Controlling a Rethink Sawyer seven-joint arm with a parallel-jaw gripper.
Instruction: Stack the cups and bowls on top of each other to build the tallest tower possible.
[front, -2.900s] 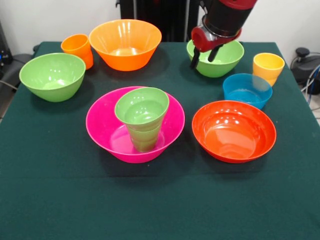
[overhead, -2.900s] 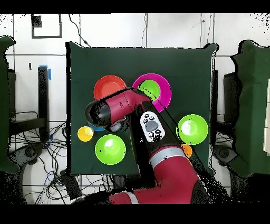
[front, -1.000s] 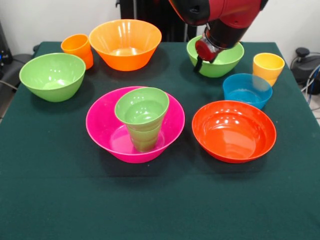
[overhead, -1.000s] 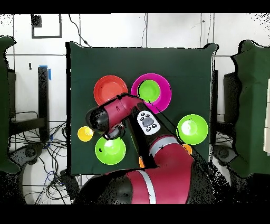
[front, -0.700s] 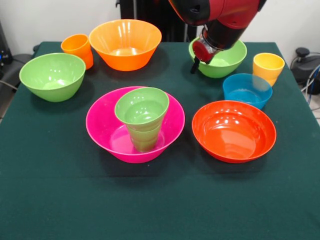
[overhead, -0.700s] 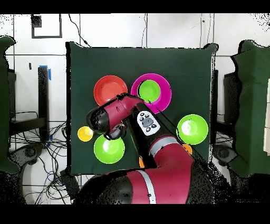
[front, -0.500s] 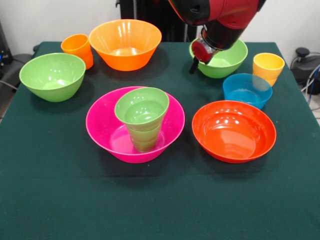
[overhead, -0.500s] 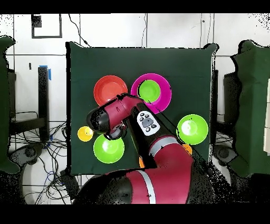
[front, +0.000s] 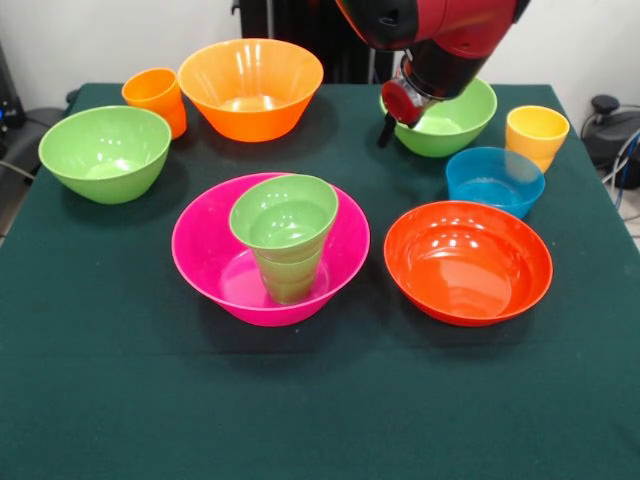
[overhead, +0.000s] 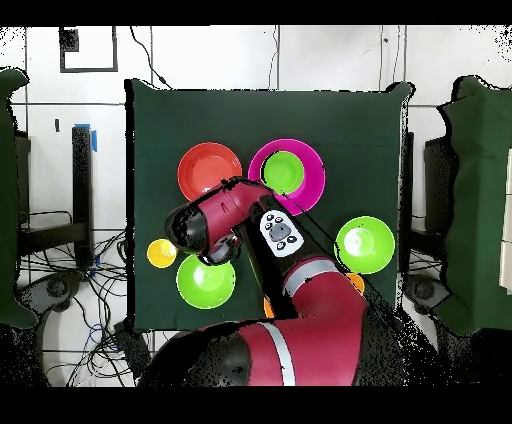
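gripper clamped on near rim of light green bowl, far right by yellow cup | lift level, keep pinch firm | carry to pink bowl stack, centre first

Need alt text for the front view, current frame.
A red and black arm reaches down to the gripper at the rim of a far light green bowl. In the middle, a pink bowl holds a green cup topped by a tilted second green cup; other bowls and cups surround it.

pink bowl, green cup, red arm
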